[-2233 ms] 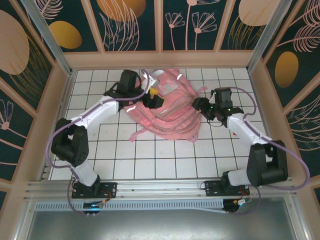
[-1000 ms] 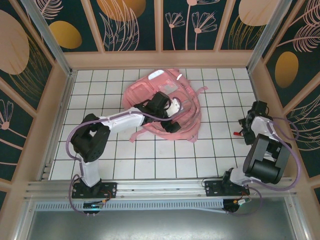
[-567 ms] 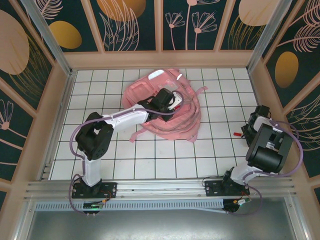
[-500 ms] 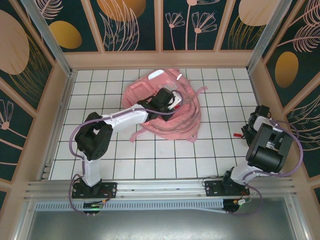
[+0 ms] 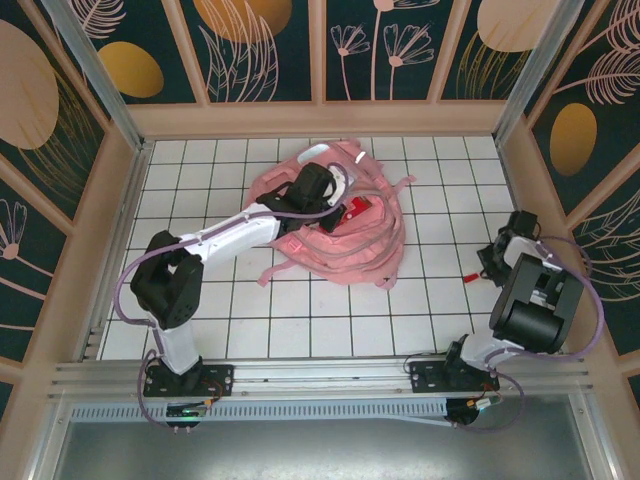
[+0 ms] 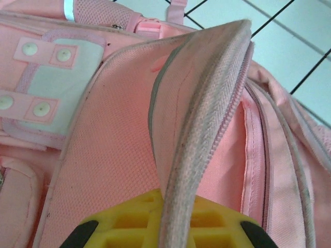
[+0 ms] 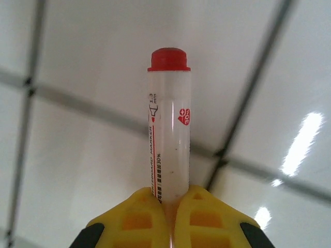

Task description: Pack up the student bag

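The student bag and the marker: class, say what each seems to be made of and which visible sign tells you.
The student bag: soft woven pink fabric, matte; fine mesh texture and a stitched zip tape show. The marker: probably smooth plastic, a glossy pale barrel with printing, and a red cap.

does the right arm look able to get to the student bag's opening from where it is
Probably yes: the left end effector holds the zip flap lifted, and bare table tiles lie between the student bag and the right end effector, shut on a red-capped marker. It looks a long stretch, though.
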You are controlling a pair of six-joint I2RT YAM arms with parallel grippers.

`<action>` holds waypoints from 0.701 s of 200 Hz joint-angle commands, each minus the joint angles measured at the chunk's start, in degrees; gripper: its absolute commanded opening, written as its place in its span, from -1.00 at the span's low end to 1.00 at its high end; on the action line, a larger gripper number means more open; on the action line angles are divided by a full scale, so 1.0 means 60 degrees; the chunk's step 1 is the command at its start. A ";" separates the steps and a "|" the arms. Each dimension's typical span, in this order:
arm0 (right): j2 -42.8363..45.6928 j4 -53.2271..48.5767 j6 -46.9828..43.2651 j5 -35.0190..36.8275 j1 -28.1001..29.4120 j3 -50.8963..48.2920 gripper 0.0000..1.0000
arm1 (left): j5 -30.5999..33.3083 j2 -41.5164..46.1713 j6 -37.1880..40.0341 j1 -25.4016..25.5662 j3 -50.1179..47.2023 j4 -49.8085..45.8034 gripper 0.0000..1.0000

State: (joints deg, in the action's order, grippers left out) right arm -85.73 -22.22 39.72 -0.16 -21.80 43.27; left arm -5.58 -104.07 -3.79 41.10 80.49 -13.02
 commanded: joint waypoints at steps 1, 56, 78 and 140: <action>0.1194 -0.0005 0.0755 -0.1574 0.1315 -0.0061 -1.00 | -0.1579 0.0827 -0.1541 -0.0620 -0.0095 0.1070 -1.00; 0.2756 0.0667 0.4168 -0.2097 0.5664 0.1268 -1.00 | -0.1560 0.1160 -0.1889 -0.0905 -0.0393 0.1363 -1.00; 0.2193 0.2133 0.5623 -0.2633 0.6801 0.1386 -1.00 | -0.1981 0.1184 -0.2152 -0.0918 -0.0319 0.1620 -1.00; -0.0708 0.4451 0.7446 -0.2999 0.8223 0.3006 -0.68 | -0.2561 0.1623 -0.2622 -0.0914 -0.0392 0.2274 -1.00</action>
State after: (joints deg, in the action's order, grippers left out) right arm -84.77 -3.25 78.50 -16.01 26.35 55.61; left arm -16.53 -99.66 -16.91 35.62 77.12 -8.56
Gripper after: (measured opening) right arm 0.072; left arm 0.069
